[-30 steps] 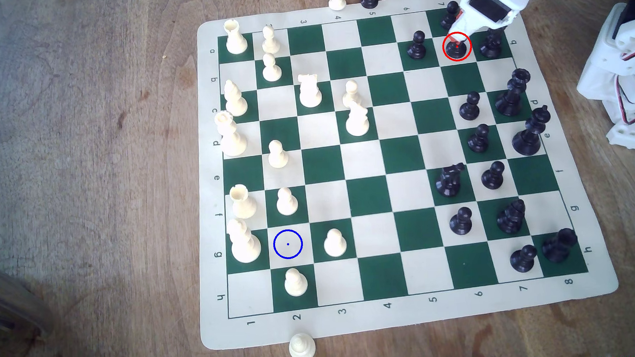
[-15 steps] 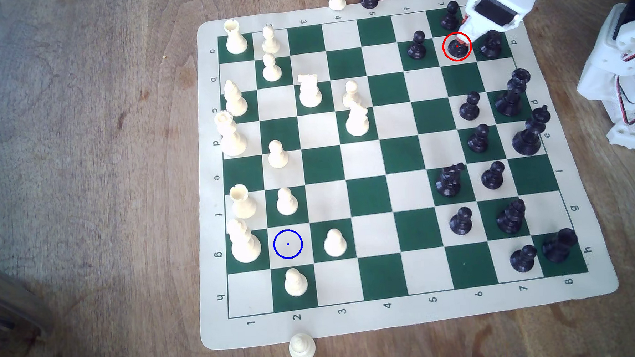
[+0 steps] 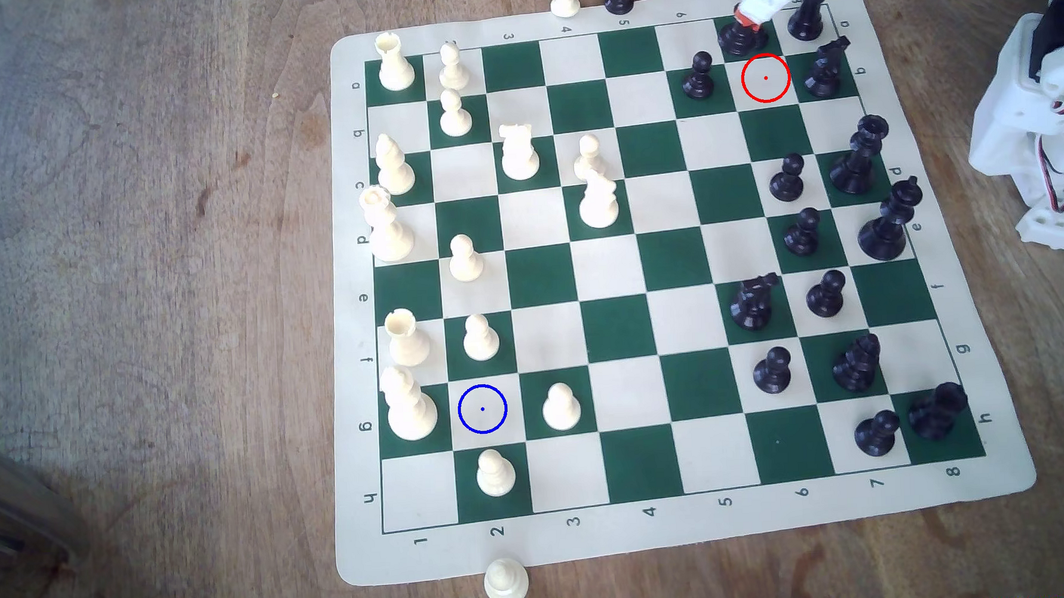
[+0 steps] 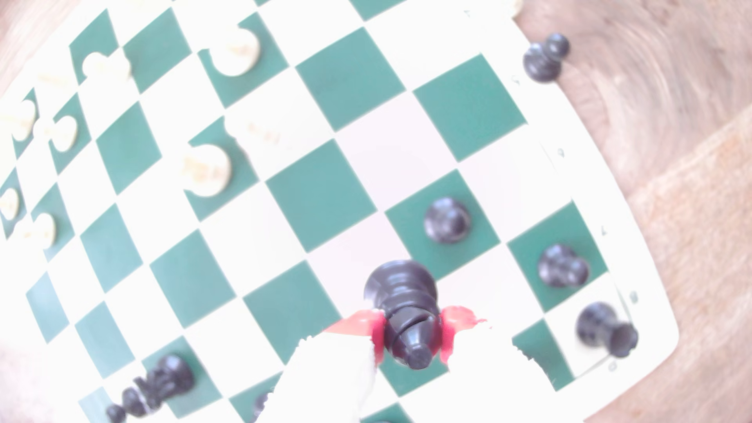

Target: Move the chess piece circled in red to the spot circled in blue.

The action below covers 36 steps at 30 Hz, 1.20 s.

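White gripper with red-padded fingertips (image 4: 411, 331) is clamping the black plastic bishop with round ridged base and slit pointed head (image 4: 401, 301). Jaws are closed down to the width of the piece's upper body, one red pad (image 4: 376, 325) on each side of the head. The ridged base is hanging clear below the pads, with the board blurred beneath it.

In the exterior view the gripper (image 3: 747, 19) is sitting at the far edge of the green-and-cream roll-up chess mat (image 3: 590, 545), with the bishop (image 3: 739, 38) directly under its tips, over the dark square in the outermost row. Can't tell from that view whether the base is touching the mat.

The thin red drawn ring with centre dot (image 3: 765, 77) is one square nearer the camera than the gripper, on a bare cream square. A black pawn with ball head (image 3: 698, 75) is sitting just to the exterior view's left of that ring, a black horse-head knight (image 3: 824, 69) just to its right. A tall black piece (image 3: 806, 20) is standing right beside the gripper, on the exterior view's right.

The cream square marked with a thin blue ring and blue dot (image 3: 483, 408) is lying well away from the gripper, diagonally across the board toward the near left corner of the exterior view, unoccupied, between a tall cream piece (image 3: 407, 404) and a cream pawn (image 3: 561, 407).
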Tool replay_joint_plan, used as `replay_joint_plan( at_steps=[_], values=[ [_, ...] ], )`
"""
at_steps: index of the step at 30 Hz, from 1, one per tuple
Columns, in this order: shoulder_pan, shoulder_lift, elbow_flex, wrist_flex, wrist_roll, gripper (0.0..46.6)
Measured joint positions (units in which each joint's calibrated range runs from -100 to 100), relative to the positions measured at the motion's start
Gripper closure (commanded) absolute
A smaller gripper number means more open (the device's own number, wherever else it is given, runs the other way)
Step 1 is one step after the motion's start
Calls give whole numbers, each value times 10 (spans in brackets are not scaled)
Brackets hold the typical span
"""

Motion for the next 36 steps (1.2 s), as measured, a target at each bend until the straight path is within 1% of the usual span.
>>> replay_joint_plan(
  at_steps=[1, 2, 6, 8, 13, 22, 28, 36],
  values=[
    [-10, 4, -13, 1, -4, 464],
    [-44, 13, -32, -9, -11, 464],
    [-105, 49, -64, -47, -18, 464],
    [-165, 79, -83, -77, -17, 464],
    [-228, 128, -125, -106, -19, 464],
    [-260, 223, -180, -163, -19, 464],
    [-279, 313, -277, -168, -19, 464],
    [-294, 391, -346, -182, -19, 464]
  ],
)
